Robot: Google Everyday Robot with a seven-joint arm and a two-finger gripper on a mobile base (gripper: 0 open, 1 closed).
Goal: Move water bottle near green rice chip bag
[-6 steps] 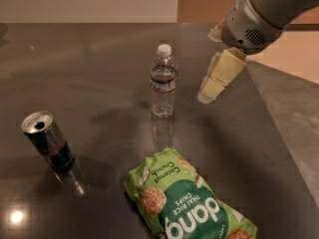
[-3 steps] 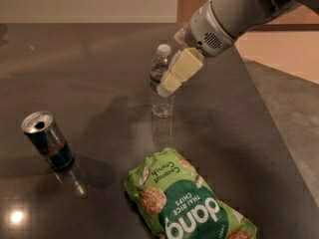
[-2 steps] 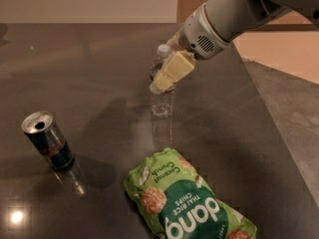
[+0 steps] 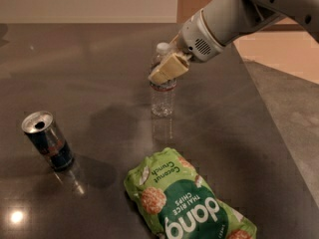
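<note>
Since the earlier frames, the gripper (image 4: 167, 69) has been carried leftward and lower, from open space at the right of the water bottle (image 4: 163, 99) to a place directly in front of its upper part. The bottle itself has not been shifted. It is seen upright near the middle of the dark table (image 4: 89, 68). Its white cap shows just above the tan gripper, its shoulder is covered by it, and its label band shows just below. Whether the bottle is grasped or the gripper is merely held against it cannot be told. The green rice chip bag (image 4: 184, 198) is laid flat nearer the camera, apart from the bottle, with bare tabletop between. A dark blue-and-silver can (image 4: 47, 138) is stood well to the left. The pale arm (image 4: 234, 19) is extended in from the upper right.
</note>
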